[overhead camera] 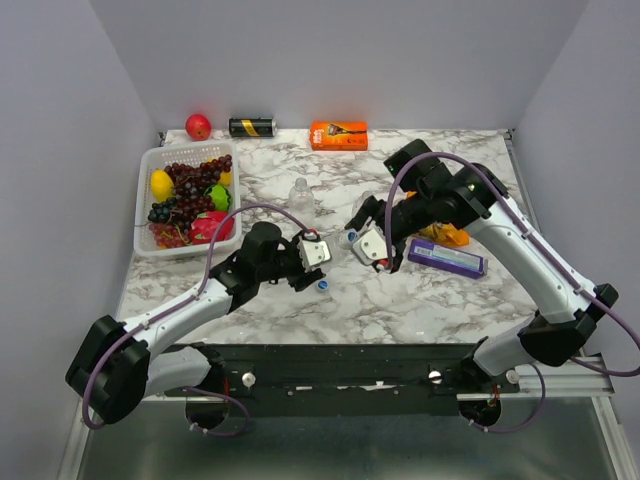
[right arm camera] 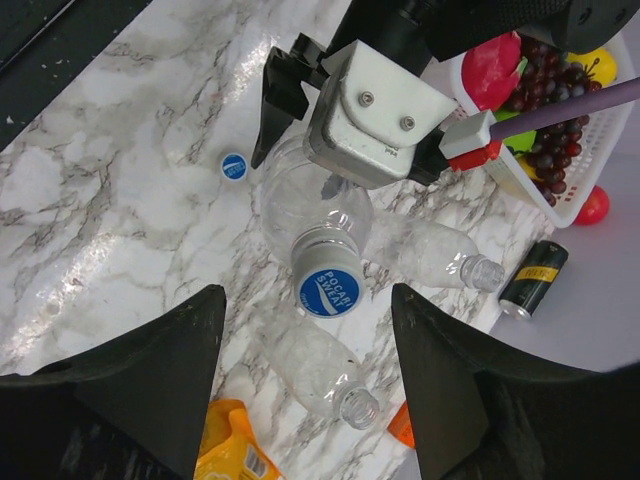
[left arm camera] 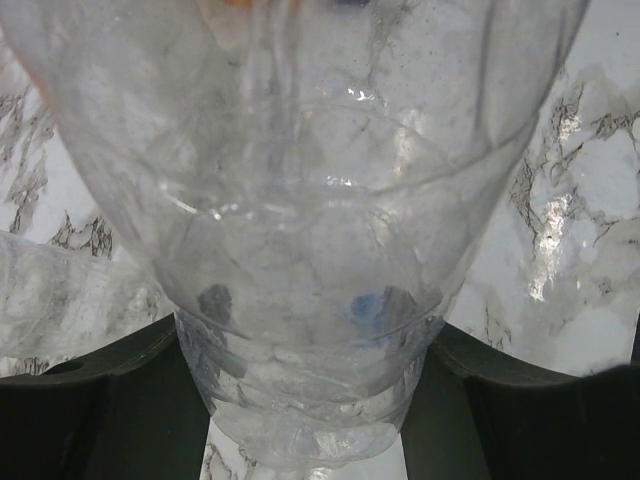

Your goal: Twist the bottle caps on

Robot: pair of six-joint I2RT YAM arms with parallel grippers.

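My left gripper (overhead camera: 318, 262) is shut on the lower body of a clear bottle (left arm camera: 310, 200), its dark fingers (left arm camera: 100, 400) pressed against both sides. In the right wrist view this bottle (right arm camera: 312, 205) tilts toward the camera and carries a blue cap (right arm camera: 328, 290) on its neck. My right gripper (right arm camera: 308, 300) stands open just in front of that cap, touching nothing. A loose blue cap (right arm camera: 234, 166) lies on the marble beside the held bottle (overhead camera: 322, 284). Two more clear bottles (right arm camera: 430, 250) (right arm camera: 310, 365) lie nearby with open necks; one shows in the top view (overhead camera: 300, 197).
A white basket (overhead camera: 150, 215) of fruit sits at the back left, with a red apple (overhead camera: 198, 126), a black-and-gold can (overhead camera: 252, 127) and an orange box (overhead camera: 338, 134) along the back edge. A purple packet (overhead camera: 446, 258) and a yellow pouch (overhead camera: 450, 235) lie under the right arm.
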